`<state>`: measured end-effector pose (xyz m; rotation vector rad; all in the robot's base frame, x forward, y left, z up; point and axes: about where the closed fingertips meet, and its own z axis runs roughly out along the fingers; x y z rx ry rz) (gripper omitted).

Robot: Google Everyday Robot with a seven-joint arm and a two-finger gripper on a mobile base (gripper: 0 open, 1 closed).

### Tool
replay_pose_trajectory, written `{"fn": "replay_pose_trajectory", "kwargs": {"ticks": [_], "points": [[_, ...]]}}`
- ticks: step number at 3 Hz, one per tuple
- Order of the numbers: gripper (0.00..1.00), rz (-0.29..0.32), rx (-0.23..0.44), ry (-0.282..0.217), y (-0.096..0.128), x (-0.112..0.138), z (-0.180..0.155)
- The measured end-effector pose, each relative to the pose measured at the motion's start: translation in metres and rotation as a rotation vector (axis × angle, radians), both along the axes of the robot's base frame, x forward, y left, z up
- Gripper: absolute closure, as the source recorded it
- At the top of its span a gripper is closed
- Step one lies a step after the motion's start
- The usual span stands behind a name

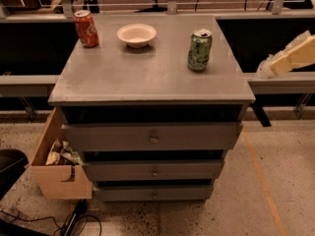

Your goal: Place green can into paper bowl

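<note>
The green can [199, 49] stands upright on the right side of the grey cabinet top [147, 73]; it has mottled green markings and a silver top. The paper bowl [137, 34] is off-white and sits at the back middle of the top, well left of the can. It holds nothing. My gripper [291, 58] shows as a pale cream shape coming in from the right edge. It is off the cabinet, to the right of the can and higher than its top.
A red soda can [86, 28] stands at the back left corner. The cabinet has three drawers [153, 138] below. An open cardboard box [59, 166] with packets sits on the floor at the left. A grey ledge [280, 81] runs along the right.
</note>
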<state>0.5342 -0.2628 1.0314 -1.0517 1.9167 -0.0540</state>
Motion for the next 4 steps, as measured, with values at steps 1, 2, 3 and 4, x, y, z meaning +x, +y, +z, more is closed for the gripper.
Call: {"fn": "replay_pose_trajectory", "kwargs": {"ticks": [1,2,3,4], "points": [[0.0,0.02,0.215,-0.07,0.005,0.05,-0.005],[0.0,0.066,0.387,-0.096,0.021,0.088,-0.012],[0.0,0.069,0.409,-0.085,0.023,0.092,-0.018],[0.0,0.059,0.419,-0.113,0.024,0.09,-0.023]]}}
